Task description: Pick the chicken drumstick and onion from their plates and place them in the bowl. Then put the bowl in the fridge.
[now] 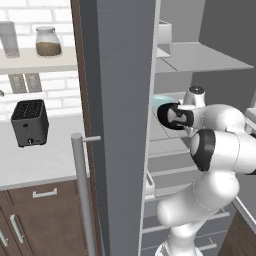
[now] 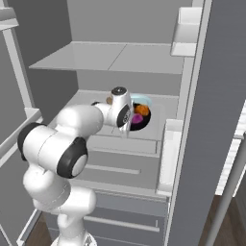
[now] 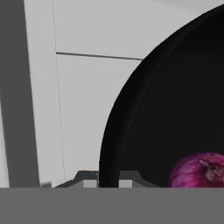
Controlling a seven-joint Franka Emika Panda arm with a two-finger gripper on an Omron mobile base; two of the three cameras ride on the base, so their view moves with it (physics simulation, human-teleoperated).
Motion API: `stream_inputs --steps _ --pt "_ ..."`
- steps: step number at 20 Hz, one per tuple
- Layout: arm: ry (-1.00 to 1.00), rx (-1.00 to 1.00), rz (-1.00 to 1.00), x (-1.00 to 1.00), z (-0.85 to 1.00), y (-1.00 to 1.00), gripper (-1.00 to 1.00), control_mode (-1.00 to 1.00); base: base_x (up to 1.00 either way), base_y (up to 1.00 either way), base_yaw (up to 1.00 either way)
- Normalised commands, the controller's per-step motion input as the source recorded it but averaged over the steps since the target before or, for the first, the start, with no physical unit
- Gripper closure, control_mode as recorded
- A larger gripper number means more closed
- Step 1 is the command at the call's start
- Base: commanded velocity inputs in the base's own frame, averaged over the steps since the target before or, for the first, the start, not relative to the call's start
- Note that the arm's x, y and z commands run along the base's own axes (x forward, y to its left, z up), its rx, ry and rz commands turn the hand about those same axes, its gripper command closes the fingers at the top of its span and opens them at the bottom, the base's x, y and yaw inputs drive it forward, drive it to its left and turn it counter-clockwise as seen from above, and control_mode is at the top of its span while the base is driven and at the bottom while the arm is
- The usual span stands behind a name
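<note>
The tall grey fridge (image 2: 120, 57) stands open, its door (image 1: 120, 125) swung wide with the long bar handle (image 1: 82, 195) at its edge, pale shelves and drawer fronts exposed inside. The white arm (image 2: 62, 144) reaches in over the middle shelf (image 2: 96, 101). On that shelf sits the black bowl (image 2: 144, 117), just beyond the wrist in the right base view, holding the orange-brown chicken drumstick (image 2: 142, 110) and, below it, the purple-red onion (image 2: 137, 119); a pale blue rim of something shows right behind the bowl, too hidden to name. In the hand view the bowl's (image 3: 175, 109) dark wall curves across the right side with the onion (image 3: 199, 170) resting inside it. The gripper (image 3: 107, 183) is clamped on the bowl's rim at the bottom of that view, one fingertip (image 3: 89, 181) outside the wall and the other inside, the jaws nearly together on the thin edge. Left of the fridge, a white counter (image 1: 40, 160) carries a dark toaster (image 1: 29, 122), with a jar (image 1: 48, 42) of brown contents and a pale cup (image 1: 9, 39) on the shelf above.
</note>
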Motion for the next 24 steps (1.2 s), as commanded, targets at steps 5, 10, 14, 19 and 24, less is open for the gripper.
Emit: stream_inputs --steps 5,10,14,19,24 --pt "0.00 0.00 0.00 0.18 -0.22 0.00 1.00 -1.00 0.00 0.00 0.00" --pt "-0.06 0.00 0.00 -0.03 0.02 0.00 -1.00 -1.00 0.00 0.00 0.00" --pt "-0.13 0.00 -0.02 -0.40 0.45 0.00 -1.00 -1.00 0.00 0.00 0.00" --pt "-0.01 0.00 -0.12 -0.80 0.93 0.26 -1.00 -1.00 0.00 0.00 0.00" --pt "0.07 0.01 -0.11 -0.88 0.66 0.56 -1.00 -1.00 0.00 0.00 0.00"
